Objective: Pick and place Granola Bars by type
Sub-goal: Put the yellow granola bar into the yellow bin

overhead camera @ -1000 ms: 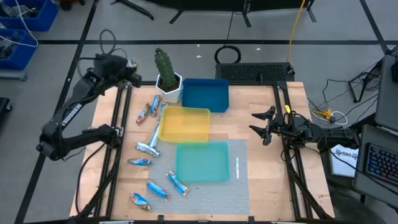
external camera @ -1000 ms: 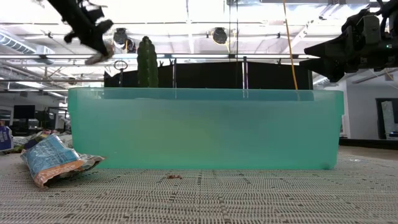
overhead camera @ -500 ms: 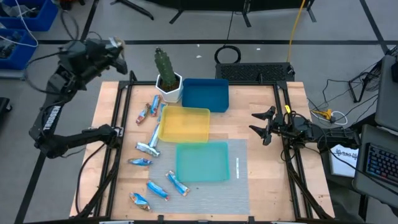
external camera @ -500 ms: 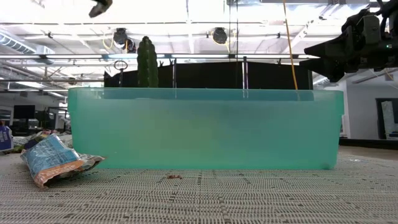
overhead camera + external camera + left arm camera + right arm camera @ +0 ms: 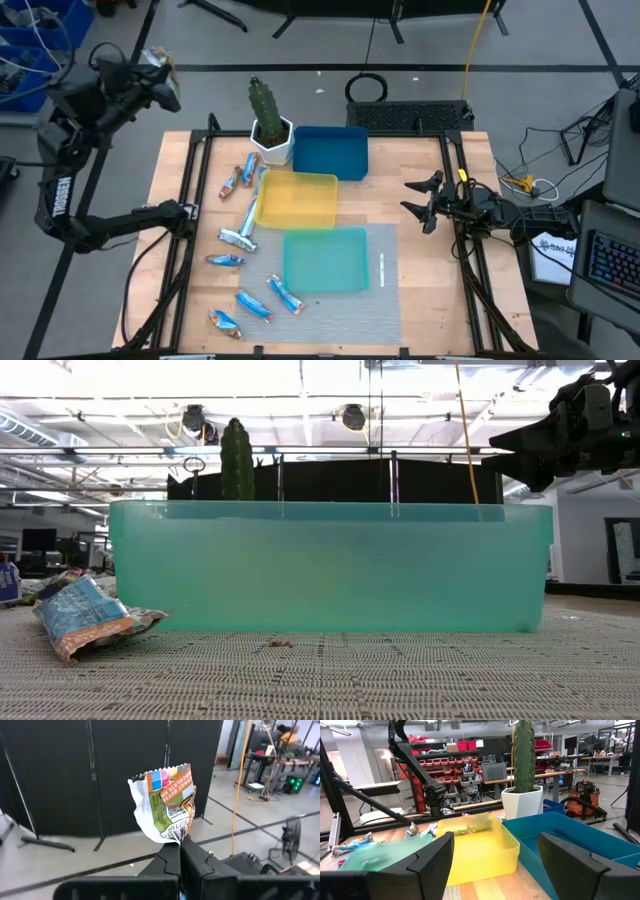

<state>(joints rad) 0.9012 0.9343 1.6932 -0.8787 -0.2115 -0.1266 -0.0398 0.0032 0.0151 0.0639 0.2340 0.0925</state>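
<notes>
One granola bar [image 5: 165, 805] sits clamped in your left gripper [image 5: 180, 851], raised off-table; your right gripper [image 5: 424, 203] waits, fingers apart.

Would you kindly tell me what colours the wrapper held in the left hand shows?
Mostly white, with orange, green and blue patches; the left wrist view shows the granola bar best.
</notes>
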